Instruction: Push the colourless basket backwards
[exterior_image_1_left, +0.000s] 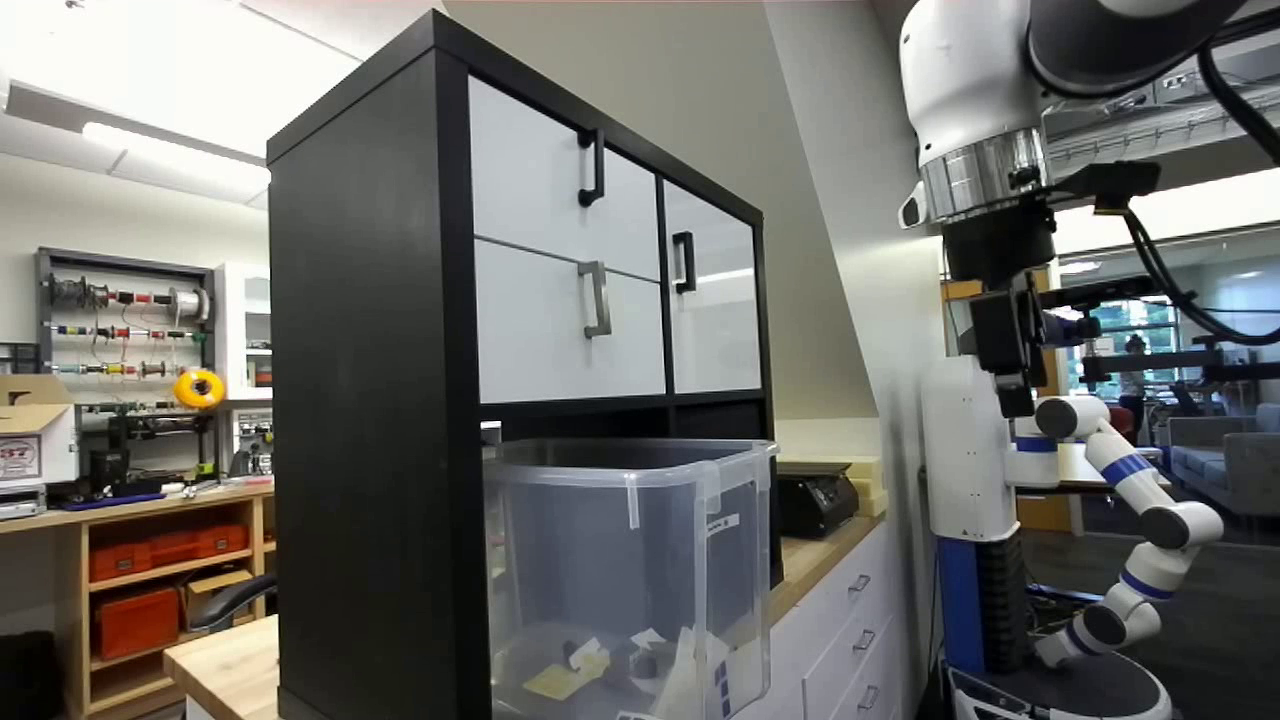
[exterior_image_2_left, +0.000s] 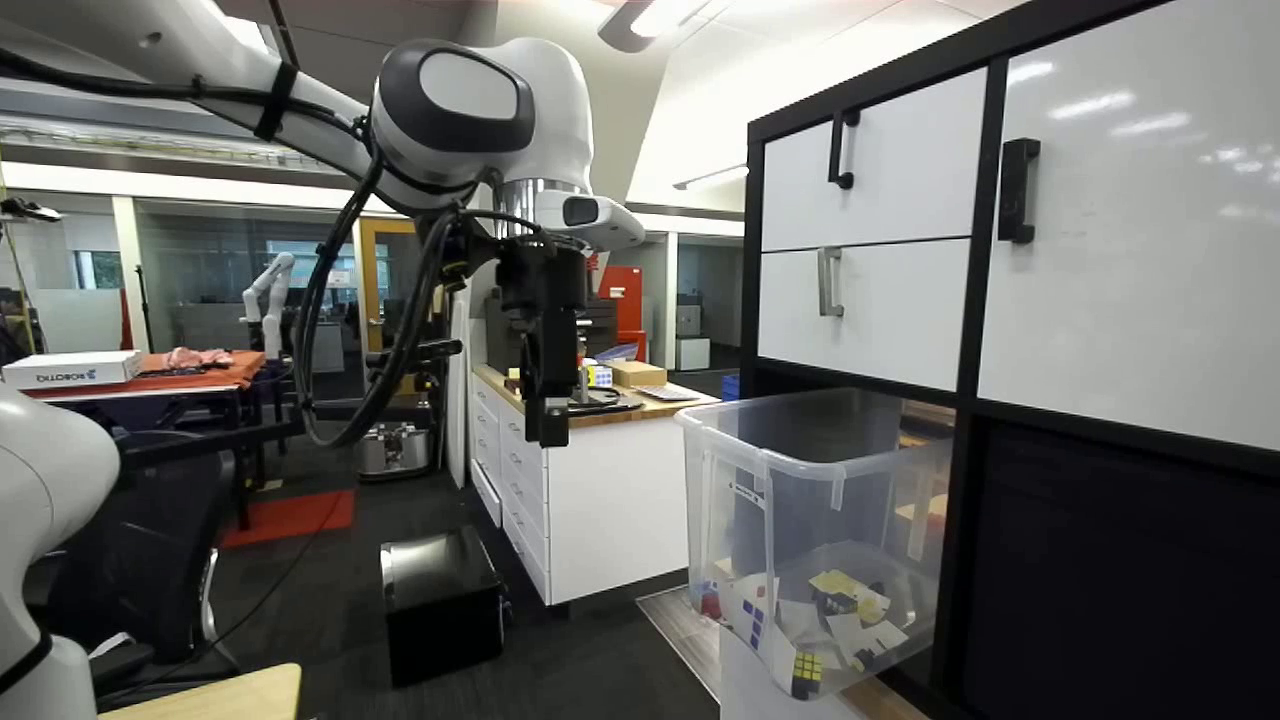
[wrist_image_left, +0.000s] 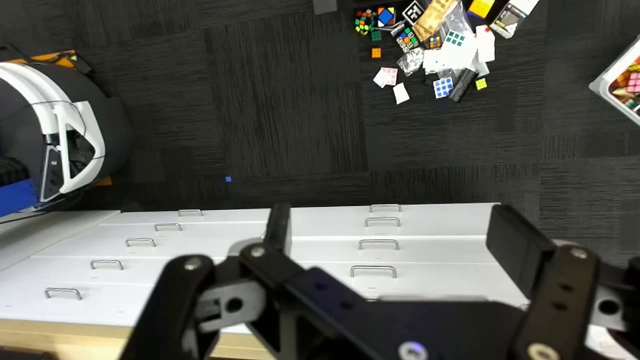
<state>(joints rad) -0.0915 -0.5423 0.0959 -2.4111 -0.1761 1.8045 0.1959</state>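
Note:
The colourless basket is a large clear plastic bin with a thick rim, and it shows in both exterior views (exterior_image_1_left: 600, 545) (exterior_image_2_left: 805, 500). It stands upright at the lower opening of the black cabinet and sticks out in front of it. Pale scraps and small cubes lie in its bottom. My gripper (exterior_image_1_left: 1015, 395) points down in front of the basket and apart from it. In an exterior view its fingertips (exterior_image_2_left: 553, 430) are near the height of the basket's rim. In the wrist view the gripper (wrist_image_left: 392, 230) is open with nothing between its fingers. I cannot make out the basket there.
The black cabinet (exterior_image_1_left: 360, 380) has white drawers with handles above the basket. A white drawer counter (exterior_image_2_left: 610, 500) with a wooden top stands beyond. A black box (exterior_image_2_left: 440, 600) is on the floor. Loose cubes and papers (wrist_image_left: 435, 55) lie on the dark carpet.

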